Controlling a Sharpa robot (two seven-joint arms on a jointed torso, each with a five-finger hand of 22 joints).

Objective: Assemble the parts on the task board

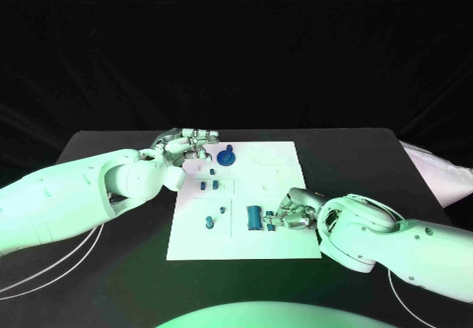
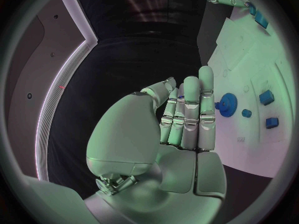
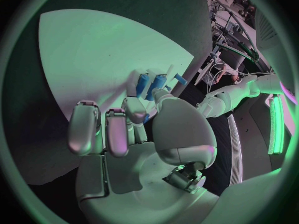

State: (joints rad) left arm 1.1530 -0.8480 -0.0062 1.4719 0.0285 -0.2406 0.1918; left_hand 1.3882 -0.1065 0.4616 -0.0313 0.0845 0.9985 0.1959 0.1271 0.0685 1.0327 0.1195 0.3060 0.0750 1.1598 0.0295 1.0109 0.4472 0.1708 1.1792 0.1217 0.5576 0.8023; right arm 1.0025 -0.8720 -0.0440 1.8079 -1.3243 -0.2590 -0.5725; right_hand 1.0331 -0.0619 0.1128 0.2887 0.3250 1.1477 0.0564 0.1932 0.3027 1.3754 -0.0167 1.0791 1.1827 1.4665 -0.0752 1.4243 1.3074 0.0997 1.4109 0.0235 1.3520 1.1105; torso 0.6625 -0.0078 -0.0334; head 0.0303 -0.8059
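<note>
Blue plastic parts sat on the white task board (image 1: 241,239), mid-worktop; they looked light, rigid and slick. From the left: the left hand (image 1: 185,143) hovered with fingers together, grasping nothing, beside the gear (image 1: 227,159), best taken by its rim. The right hand (image 1: 292,210) hovered above a small piece (image 1: 273,225) near the cylinder (image 1: 253,216).

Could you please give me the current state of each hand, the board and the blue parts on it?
task board: flat on the table, blue parts scattered on it.
blue gear: at the board's far end, beside the left hand, untouched.
blue cylinder: on the board beside the right hand.
left hand: fingers together, holding nothing.
right hand: fingertips well above a small blue part; grip unclear.
</note>
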